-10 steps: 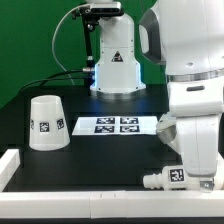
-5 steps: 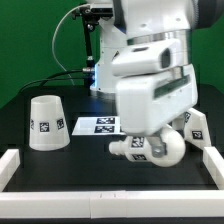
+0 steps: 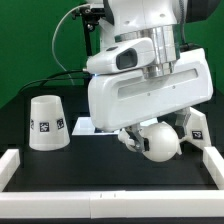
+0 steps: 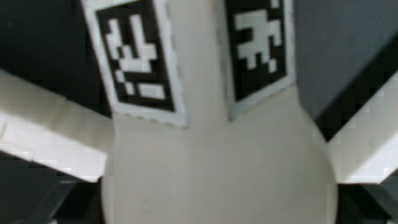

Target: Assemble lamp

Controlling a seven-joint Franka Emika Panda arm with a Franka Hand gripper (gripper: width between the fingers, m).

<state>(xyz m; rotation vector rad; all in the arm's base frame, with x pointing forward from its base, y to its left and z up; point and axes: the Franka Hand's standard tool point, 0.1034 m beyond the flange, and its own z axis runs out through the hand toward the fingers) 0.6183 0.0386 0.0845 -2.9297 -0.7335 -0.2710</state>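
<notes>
The white ball bulb [image 3: 160,143] hangs above the black table, held in my gripper [image 3: 148,138], which is shut on it under the big white arm. In the wrist view the bulb [image 4: 214,160] fills the frame, its neck carrying two black-and-white tags [image 4: 143,60]. The angular base block [image 3: 196,126] stands just to the exterior view's right of the bulb, partly hidden by the arm. The truncated-cone shade [image 3: 46,122] stands alone at the exterior view's left.
The marker board [image 3: 82,126] lies mid-table, mostly hidden behind the arm. A white rail [image 3: 100,172] borders the table's front and sides. A white stand with a blue light [image 3: 100,60] is at the back.
The bulb lay by the front right rail under the arm. The gripper has lifted it and carried it up and back, toward the exterior view's left.
</notes>
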